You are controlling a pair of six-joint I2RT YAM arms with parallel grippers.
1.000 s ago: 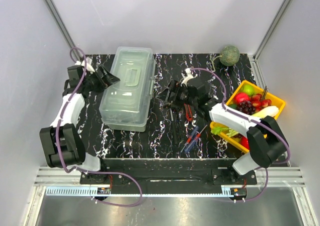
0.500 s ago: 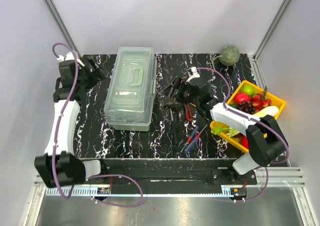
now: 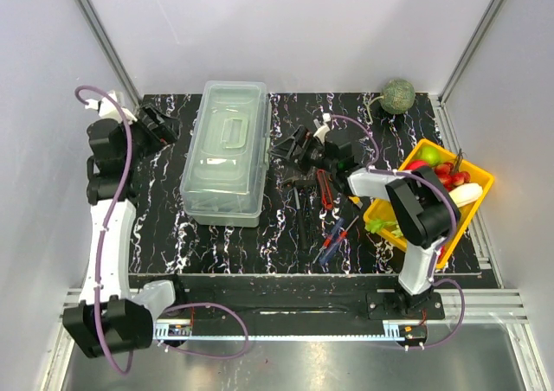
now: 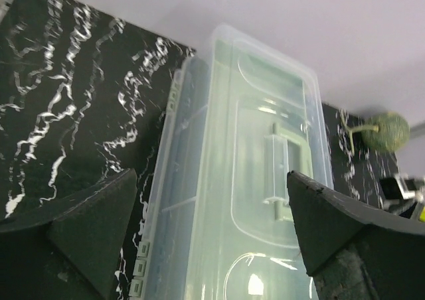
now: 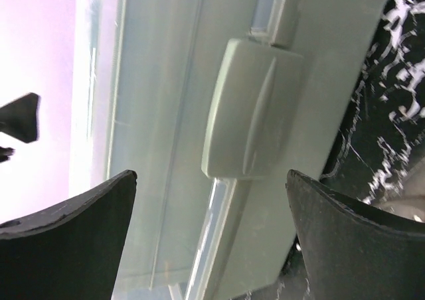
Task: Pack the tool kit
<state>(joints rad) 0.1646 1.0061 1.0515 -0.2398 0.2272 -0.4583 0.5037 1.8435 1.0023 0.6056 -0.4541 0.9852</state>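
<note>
- Over the last second the left arm has swung back toward the table's (image 3: 286, 257) left edge. The left gripper (image 3: 163, 124) now sits clear of the tool kit (image 3: 225, 153), where before it was close against the box's left side.
- The tool kit was skewed a second ago. Now it lies squared up on the left-middle of the table, long side running front to back, with the clear lid down.
- The left gripper's jaws are spread wide with nothing between them. Its wrist camera looks across the lid and the handle (image 4: 277, 170).
- The right gripper (image 3: 290, 146) has crept toward the back of the table. Its jaws are fully apart and empty, just beside the box's right side, and a grey-green latch (image 5: 242, 111) fills its camera.
- The right forearm now crosses the yellow tray (image 3: 480, 183) of fruit and hides part of it.
- The loose tools lie on the table right of the box. The red pliers (image 3: 325, 188) are just below the right gripper, and the screwdrivers (image 3: 333, 240) are nearer me.
- A green melon (image 3: 397, 95) sits in the far right corner.
</note>
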